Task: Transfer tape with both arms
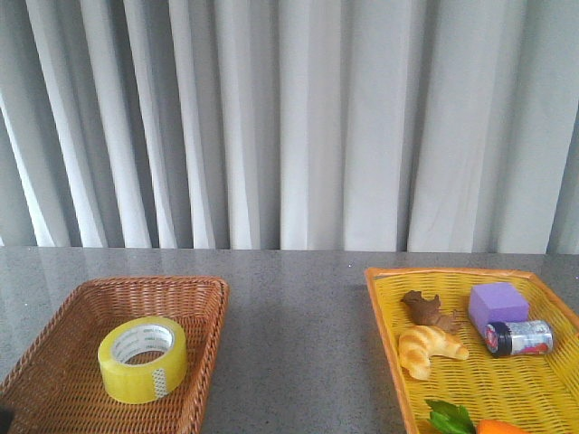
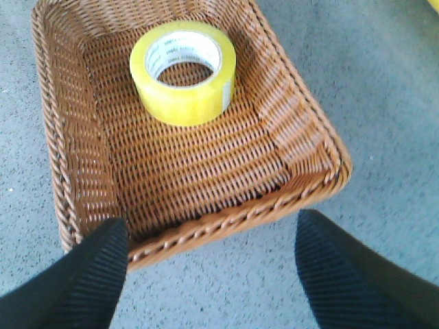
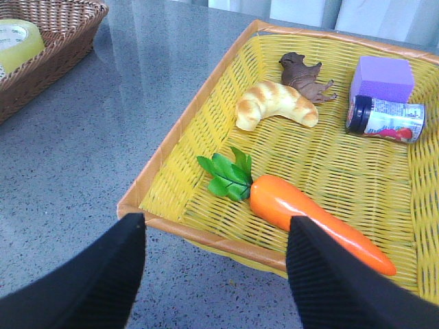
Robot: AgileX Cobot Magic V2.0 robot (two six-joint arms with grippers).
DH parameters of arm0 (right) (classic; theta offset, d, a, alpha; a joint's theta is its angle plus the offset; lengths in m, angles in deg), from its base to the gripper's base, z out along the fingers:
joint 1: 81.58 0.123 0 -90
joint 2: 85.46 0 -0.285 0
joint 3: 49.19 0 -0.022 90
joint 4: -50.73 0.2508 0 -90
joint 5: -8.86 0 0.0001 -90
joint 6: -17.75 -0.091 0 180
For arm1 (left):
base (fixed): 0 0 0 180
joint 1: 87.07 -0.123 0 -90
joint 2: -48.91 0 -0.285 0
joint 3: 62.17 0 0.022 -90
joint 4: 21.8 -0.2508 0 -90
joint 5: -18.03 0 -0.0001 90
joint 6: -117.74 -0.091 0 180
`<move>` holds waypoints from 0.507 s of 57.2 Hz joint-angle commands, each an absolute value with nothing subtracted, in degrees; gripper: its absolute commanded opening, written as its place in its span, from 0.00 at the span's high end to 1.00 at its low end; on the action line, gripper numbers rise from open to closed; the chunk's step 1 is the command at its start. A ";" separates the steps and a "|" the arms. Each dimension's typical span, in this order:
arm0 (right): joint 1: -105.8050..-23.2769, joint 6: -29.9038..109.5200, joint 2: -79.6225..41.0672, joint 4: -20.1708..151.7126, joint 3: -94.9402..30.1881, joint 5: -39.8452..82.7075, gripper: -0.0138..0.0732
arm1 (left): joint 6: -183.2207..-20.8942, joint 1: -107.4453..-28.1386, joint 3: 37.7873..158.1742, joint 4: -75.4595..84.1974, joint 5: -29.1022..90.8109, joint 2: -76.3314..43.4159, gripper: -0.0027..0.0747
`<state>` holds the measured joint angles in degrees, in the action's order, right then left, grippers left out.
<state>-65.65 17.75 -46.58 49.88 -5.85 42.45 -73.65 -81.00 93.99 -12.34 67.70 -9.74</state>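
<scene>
A grey speckled bench (image 1: pixel 289 298) stands before pale curtains. Near its front left corner sits a brown wicker basket (image 1: pixel 54 362), and inside it the tape (image 1: pixel 143 358) lies flat on the weave, the open core facing straight up, so the roll's axis is vertical. Near the front right corner sits a yellow woven tray (image 1: pixel 507 389) holding a croissant (image 1: pixel 430 348), a small brown figure (image 1: pixel 430 310), a purple block (image 1: pixel 498 303), a labelled can (image 1: pixel 518 337) on its side, and a carrot (image 3: pixel 312 219).

The left gripper (image 2: pixel 209 274) hovers outside the basket's near rim, spread wide and empty; the tape (image 2: pixel 183 70) lies ahead of it, towards the basket's far end. The right gripper (image 3: pixel 216 274) hovers, likewise wide and empty, over the near edge of the yellow tray. The left arm is clearly nearer the tape and would likely reach forward and down to take it.
</scene>
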 commanded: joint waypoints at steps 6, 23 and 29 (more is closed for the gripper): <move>-65.99 18.13 -46.41 49.46 -7.30 38.55 0.32 | -75.53 -80.61 82.46 -11.60 55.86 2.12 0.31; -65.99 18.13 -46.41 49.46 -7.30 38.60 0.42 | -74.92 -80.61 73.73 -12.03 51.20 10.74 0.56; -65.99 18.13 -46.41 49.46 -7.21 38.66 0.56 | -74.92 -80.61 73.54 -12.03 51.05 10.66 0.72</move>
<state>-65.65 17.75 -46.58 49.88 -5.85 42.45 -75.45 -81.00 72.23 -12.67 55.71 10.83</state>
